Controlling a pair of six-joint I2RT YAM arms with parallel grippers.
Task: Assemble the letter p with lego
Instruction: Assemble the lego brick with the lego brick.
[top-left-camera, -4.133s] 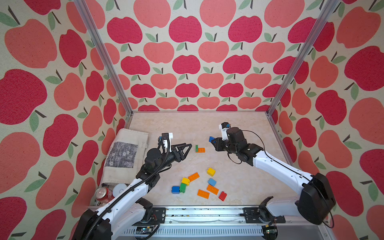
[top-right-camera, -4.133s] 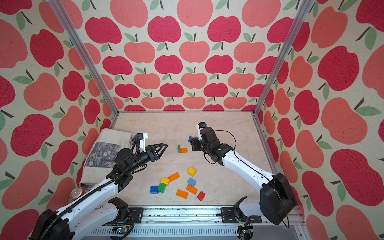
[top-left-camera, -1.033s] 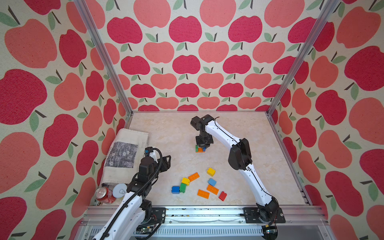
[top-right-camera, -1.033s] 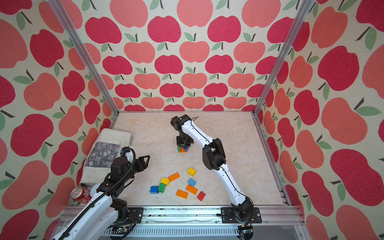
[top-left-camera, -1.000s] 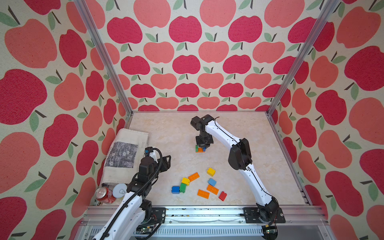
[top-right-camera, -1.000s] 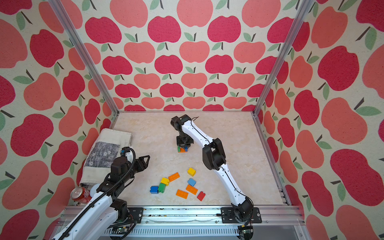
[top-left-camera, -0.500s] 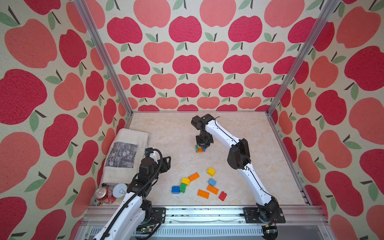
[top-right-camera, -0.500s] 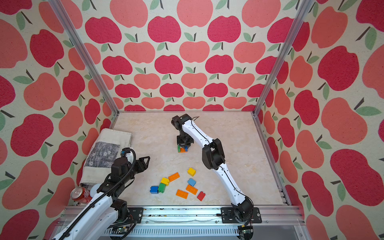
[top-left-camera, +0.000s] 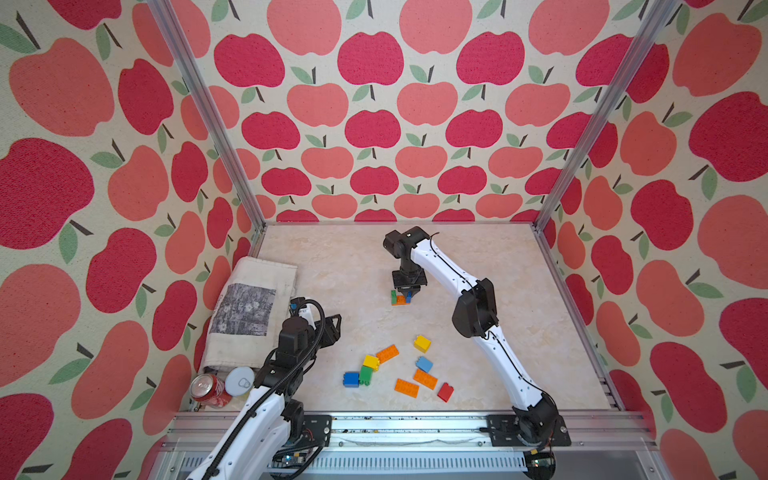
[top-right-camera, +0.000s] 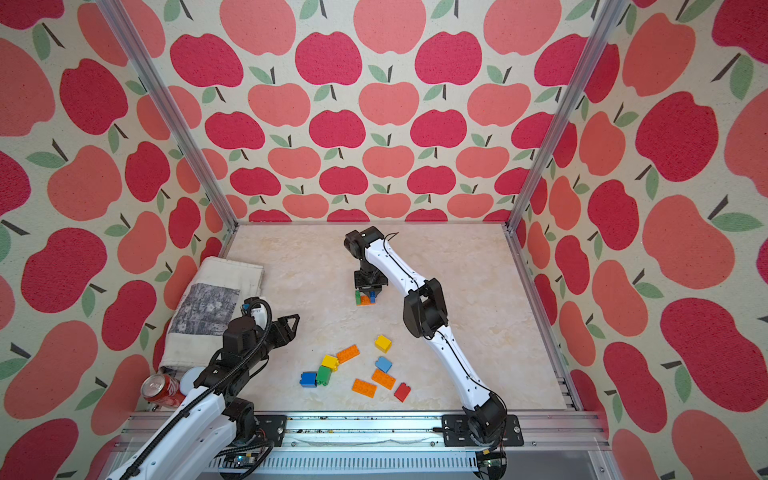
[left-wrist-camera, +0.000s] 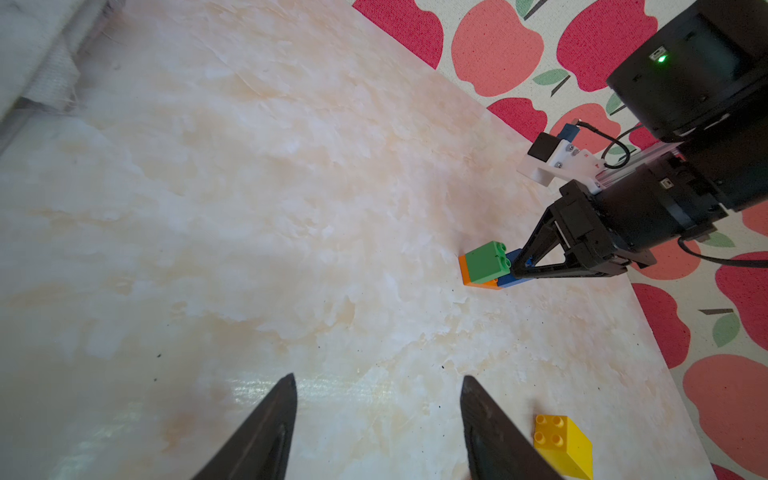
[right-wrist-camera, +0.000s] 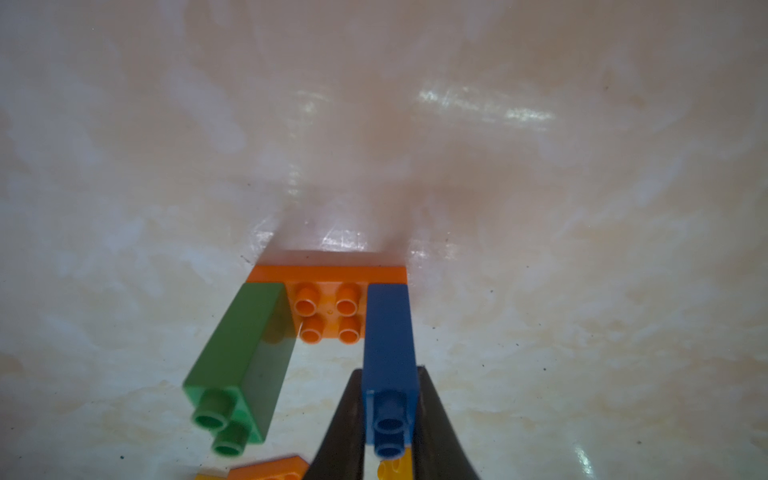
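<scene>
1. Lego assembly (top-left-camera: 400, 298): stands on the tabletop (top-left-camera: 498, 266) about midway back, well apart from the loose pieces nearer the arm bases. It shows in both top views.
2. Composition, per the right wrist view: a flat orange plate (right-wrist-camera: 328, 270) lies as the base. A green brick (right-wrist-camera: 241, 357) stands on one end and a blue brick (right-wrist-camera: 388, 332) on the other. Four orange studs are bare between them.
3. Right end effector (right-wrist-camera: 388, 370): points straight down, its fingers clamped on two opposite sides of the blue brick near its studded top. Whether that brick is pressed fully home on the plate cannot be told.
4. Left end effector (left-wrist-camera: 378, 377): fingers apart with nothing between them, held over bare tabletop just beside the folded cloth (top-left-camera: 253, 307).
5. Loose lego, in a top view:
   - A lone yellow brick (top-left-camera: 422, 343) lies nearest the assembly.
   - A long orange brick (top-left-camera: 387, 353) touches a second yellow brick (top-left-camera: 370, 361).
   - That one adjoins a loose green brick (top-left-camera: 365, 374), with a loose blue brick (top-left-camera: 351, 379) against it.
   - A light blue brick (top-left-camera: 424, 364) lies just beside two flat orange bricks (top-left-camera: 424, 379).
   - A red brick (top-left-camera: 445, 392) lies nearest the front rail.
6. Other items: a red drink can (top-left-camera: 205, 388) stands upright at the cloth's near corner, touching a round white object (top-left-camera: 240, 378).
</scene>
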